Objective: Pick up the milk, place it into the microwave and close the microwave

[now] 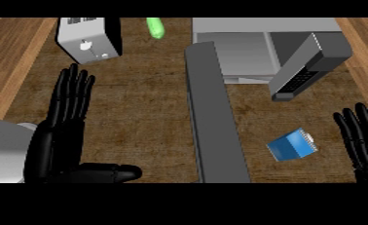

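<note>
Head view, counter contents. Milk (292, 145): blue carton with white top, lying tilted on the dark counter (144, 102) at lower right, held by nothing. Right hand (354, 139): at the right edge, just beside the carton but apart from it, fingers straight and spread, pointing up. Microwave (244, 48): grey, at upper right beyond the carton; cavity exposed, door (215, 117) swung wide and running down the middle of the view, left of the milk. Grey slanted panel with dark keys (305, 68): right of the cavity. Left hand (68, 117): at lower left, well apart from the milk, fingers straight, thumb out sideways, resting. Toaster (90, 41): upper left. Green object (155, 28): top centre, kind unclear.
</note>
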Robot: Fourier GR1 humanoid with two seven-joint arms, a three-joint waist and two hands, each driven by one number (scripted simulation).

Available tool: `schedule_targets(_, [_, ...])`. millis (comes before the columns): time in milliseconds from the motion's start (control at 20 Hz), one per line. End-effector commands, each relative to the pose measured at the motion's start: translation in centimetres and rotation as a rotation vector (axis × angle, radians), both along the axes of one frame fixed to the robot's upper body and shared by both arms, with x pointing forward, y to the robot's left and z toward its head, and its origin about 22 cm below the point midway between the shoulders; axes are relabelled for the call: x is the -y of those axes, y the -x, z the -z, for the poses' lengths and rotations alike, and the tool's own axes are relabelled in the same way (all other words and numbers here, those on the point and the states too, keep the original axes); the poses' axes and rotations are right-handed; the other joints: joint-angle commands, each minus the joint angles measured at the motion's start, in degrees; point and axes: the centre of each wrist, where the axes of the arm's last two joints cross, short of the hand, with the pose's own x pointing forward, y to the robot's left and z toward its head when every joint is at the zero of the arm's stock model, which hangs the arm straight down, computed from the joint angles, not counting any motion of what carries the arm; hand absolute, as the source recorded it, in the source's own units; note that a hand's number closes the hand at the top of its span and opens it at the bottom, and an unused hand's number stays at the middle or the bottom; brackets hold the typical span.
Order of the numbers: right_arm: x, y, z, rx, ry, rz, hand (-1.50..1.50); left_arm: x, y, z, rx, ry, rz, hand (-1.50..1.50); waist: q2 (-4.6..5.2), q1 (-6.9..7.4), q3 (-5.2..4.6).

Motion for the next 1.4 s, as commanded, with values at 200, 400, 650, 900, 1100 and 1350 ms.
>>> schedule_targets(200, [0.5, 4.0, 2.4, -0.073, -0.002, 0.008, -1.50, 5.0, 3.3, 3.6, -0.036, 0.048, 0.006, -1.50, 0.02, 0.33, 0.05])
schedule_targets(400, [0.8, 5.0, 4.7, -0.108, 0.019, 0.035, -1.50, 6.2, 5.2, 4.3, -0.046, 0.060, 0.016, -1.50, 0.00, 0.53, 0.05])
schedule_targets(650, [2.4, 6.0, 6.3, -0.123, 0.017, 0.043, -1.50, 8.9, 4.3, 4.8, -0.048, 0.054, 0.027, -1.50, 0.10, 0.40, 0.04])
schedule_targets(900, [3.3, 5.9, 10.3, -0.101, 0.036, 0.098, -1.50, 10.1, 5.4, 5.8, -0.036, 0.043, 0.008, -1.50, 0.10, 0.51, 0.05])
schedule_targets(1100, [3.9, 5.0, 12.6, -0.104, 0.028, 0.141, -1.50, 10.8, 6.7, 5.5, -0.023, 0.068, 0.004, -1.50, 0.11, 0.71, 0.05])
schedule_targets(1350, [5.6, 2.8, 13.5, -0.112, 0.040, 0.149, -1.50, 9.7, 6.3, 8.2, -0.053, 0.065, 0.038, -1.50, 0.17, 0.83, 0.02])
